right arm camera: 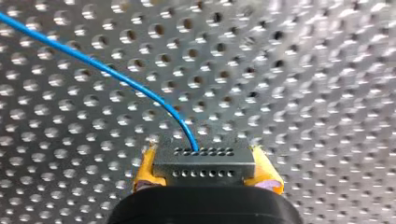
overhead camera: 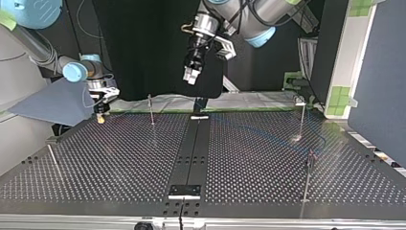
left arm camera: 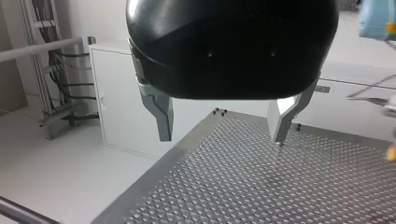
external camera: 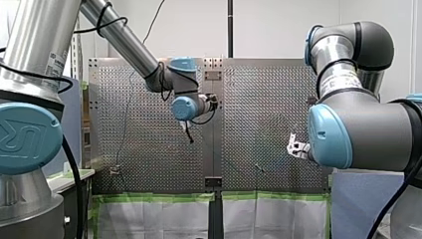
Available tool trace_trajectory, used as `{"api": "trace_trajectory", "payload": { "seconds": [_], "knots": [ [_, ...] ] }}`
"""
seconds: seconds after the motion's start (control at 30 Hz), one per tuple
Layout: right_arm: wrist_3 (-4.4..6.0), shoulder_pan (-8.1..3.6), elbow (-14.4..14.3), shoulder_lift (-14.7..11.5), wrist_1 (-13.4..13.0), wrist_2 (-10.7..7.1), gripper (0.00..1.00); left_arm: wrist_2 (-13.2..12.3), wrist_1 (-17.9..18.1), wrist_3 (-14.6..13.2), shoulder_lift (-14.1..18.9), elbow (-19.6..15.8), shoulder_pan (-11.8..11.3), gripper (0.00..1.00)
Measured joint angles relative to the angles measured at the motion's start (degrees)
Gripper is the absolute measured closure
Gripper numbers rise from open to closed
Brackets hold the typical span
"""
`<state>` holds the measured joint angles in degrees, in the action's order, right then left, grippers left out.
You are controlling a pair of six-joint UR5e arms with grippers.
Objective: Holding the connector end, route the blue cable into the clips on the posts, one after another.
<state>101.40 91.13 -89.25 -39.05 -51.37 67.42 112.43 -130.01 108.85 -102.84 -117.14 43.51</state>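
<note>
At the front view's right, my right arm's gripper shows only as a pale tip. My left arm's black gripper hangs at upper middle, over the perforated steel table.

Across in the top view, the right gripper sits low at the left edge, just above the table. Thin metal posts stand well apart, their clips too small to read.

From the left wrist view, the metal fingers are spread, with nothing between them.

From the right wrist view, yellow pads are clenched on the grey multi-hole connector block. The thin blue cable runs from it ahead over the table.

Routing looks early. The next move, I judge, is to carry the held end to the nearest post and draw the cable down into its clip.
</note>
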Motion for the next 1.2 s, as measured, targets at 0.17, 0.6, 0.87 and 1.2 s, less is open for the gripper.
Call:
{"api": "trace_trajectory", "payload": {
  "seconds": [0.17,0.6,0.87,1.2],
  "knots": [
    [-0.04,-0.04,-1.3,-2.6,-0.1,-0.14,1.00,-0.4,2.4,0.5,-2.0,-2.6,0.0,0.00],
    [0.09,0.14,-1.8,-4.1,0.0,-0.59,1.00,-0.1,8.2,1.2,-7.7,-8.4,0.4,0.00],
    [0.12,0.22,-1.8,-4.1,0.0,-0.61,1.00,-0.1,8.6,1.3,-8.2,-8.8,0.5,0.00],
    [0.13,0.23,-1.8,-4.1,0.0,-0.62,1.00,-0.1,8.7,1.3,-8.2,-8.9,0.5,0.00]
  ]
}}
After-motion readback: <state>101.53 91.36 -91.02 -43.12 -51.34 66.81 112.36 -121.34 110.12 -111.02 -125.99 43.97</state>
